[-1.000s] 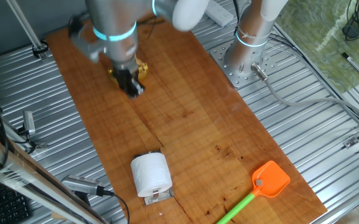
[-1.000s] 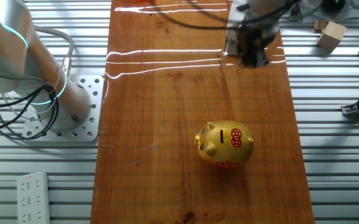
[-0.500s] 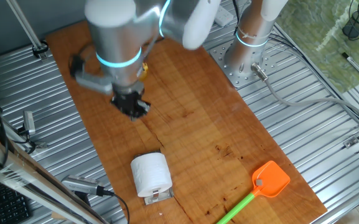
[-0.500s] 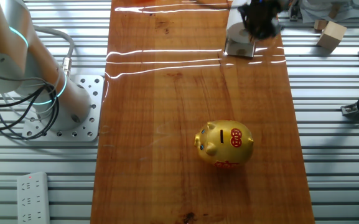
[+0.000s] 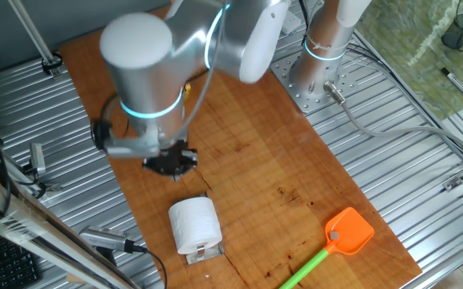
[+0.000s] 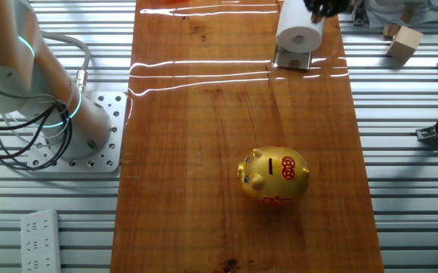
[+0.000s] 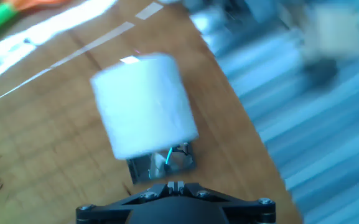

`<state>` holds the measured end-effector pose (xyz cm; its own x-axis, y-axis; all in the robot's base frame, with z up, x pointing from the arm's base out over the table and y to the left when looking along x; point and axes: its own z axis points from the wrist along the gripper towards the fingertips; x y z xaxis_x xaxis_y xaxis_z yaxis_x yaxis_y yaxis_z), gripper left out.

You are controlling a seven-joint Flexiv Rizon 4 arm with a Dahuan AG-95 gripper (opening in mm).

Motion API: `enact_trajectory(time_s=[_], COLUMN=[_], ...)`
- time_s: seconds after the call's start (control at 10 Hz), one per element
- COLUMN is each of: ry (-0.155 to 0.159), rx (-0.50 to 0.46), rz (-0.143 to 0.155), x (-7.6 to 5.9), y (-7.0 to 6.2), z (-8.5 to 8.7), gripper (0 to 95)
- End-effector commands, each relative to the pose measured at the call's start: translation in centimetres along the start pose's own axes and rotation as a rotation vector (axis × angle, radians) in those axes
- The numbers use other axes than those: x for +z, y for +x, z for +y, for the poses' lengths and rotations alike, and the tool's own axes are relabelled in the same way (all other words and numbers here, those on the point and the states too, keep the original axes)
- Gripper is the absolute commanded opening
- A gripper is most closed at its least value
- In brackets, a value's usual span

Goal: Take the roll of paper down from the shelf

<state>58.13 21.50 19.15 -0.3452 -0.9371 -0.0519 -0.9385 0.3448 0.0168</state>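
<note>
The roll of paper (image 5: 194, 225) is a white, fat cylinder lying on its side on the shelf (image 5: 204, 255), a small silvery metal holder near the board's front edge. In the other fixed view the roll of paper (image 6: 300, 29) sits above the shelf's base plate (image 6: 293, 61). My gripper (image 5: 169, 163) hangs over the board a short way behind the roll, not touching it. In the blurred hand view the roll of paper (image 7: 145, 106) lies just ahead of the gripper (image 7: 176, 185), with the shelf (image 7: 160, 165) beneath. The fingertips are pressed together and hold nothing.
A golden piggy bank (image 6: 274, 176) stands mid-board. An orange toy shovel (image 5: 347, 233) with a green handle lies at the front right corner. The arm's base (image 5: 319, 76) is bolted beside the board. Ribbed metal table surrounds the wooden board (image 5: 247, 152).
The arm has swung from over the piggy bank along the board toward the roll, and the gripper now hangs just behind it. The roll has not moved.
</note>
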Motion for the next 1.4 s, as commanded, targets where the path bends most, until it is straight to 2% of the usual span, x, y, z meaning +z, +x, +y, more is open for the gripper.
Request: enact_trajectory(time_s=[0.1, 0.3, 1.0, 1.2, 1.3, 1.4], ry=[-0.016, -0.022, -0.014, -0.001, 0.001, 0.001], rx=[-0.195, -0.215, -0.185, -0.186, -0.196, -0.209], rz=[-0.002, 0.004, 0.023, 0.023, 0.025, 0.028], x=[-0.97, -1.71, -1.93, -1.94, -1.94, -1.93], y=[-3.91, -4.74, -4.87, -4.87, -4.87, -4.87], z=[0.66, 0.81, 0.9, 0.9, 0.89, 0.88], gripper=[0.0, 0.0, 0.0, 0.0, 38.0, 57.0])
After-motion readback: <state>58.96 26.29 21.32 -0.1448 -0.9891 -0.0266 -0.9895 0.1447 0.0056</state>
